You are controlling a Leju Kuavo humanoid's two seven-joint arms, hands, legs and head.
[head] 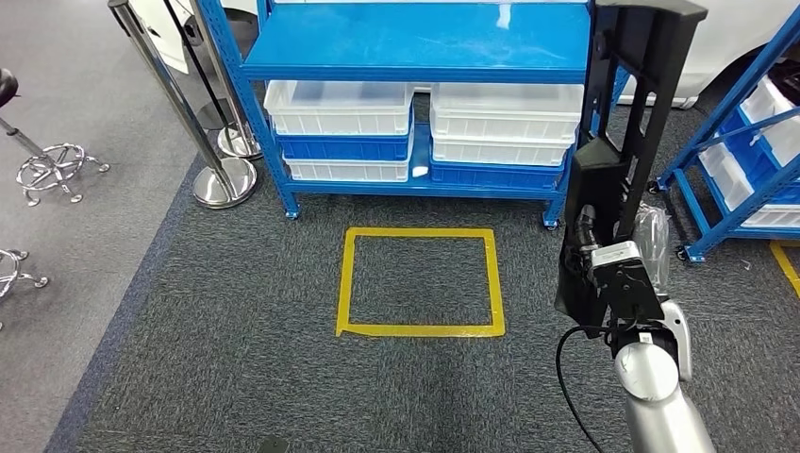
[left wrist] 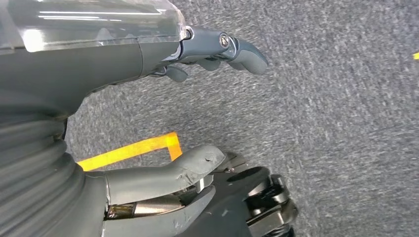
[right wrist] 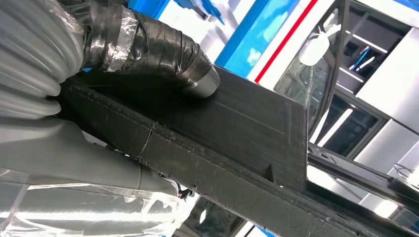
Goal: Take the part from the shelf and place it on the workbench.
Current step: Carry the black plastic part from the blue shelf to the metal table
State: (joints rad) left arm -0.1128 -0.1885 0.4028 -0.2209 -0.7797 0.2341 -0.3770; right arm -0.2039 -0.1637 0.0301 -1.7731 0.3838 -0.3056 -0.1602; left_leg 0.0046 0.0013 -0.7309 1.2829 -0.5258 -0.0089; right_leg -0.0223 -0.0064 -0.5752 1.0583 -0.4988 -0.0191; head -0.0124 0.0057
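Gripping the part (head: 630, 104) near its lower end, the right hand (head: 618, 283) carries it upright; most of its length stands above the hand. Risk: this long, rigid, matte-black ribbed piece may tip or pivot. Left hand (left wrist: 197, 113) hangs empty, fingers apart, above carpet (left wrist: 341, 123).

Long black part (head: 627, 113) — upright, gripped low — beside the blue shelf (head: 415, 42).

One long black part (head: 627, 113); four white bins (head: 338, 106) on the blue shelf's (head: 415, 42) lower level; two blue bins (head: 347, 147) among them; two chrome stanchion posts (head: 179, 104); one yellow tape square (head: 419, 281).
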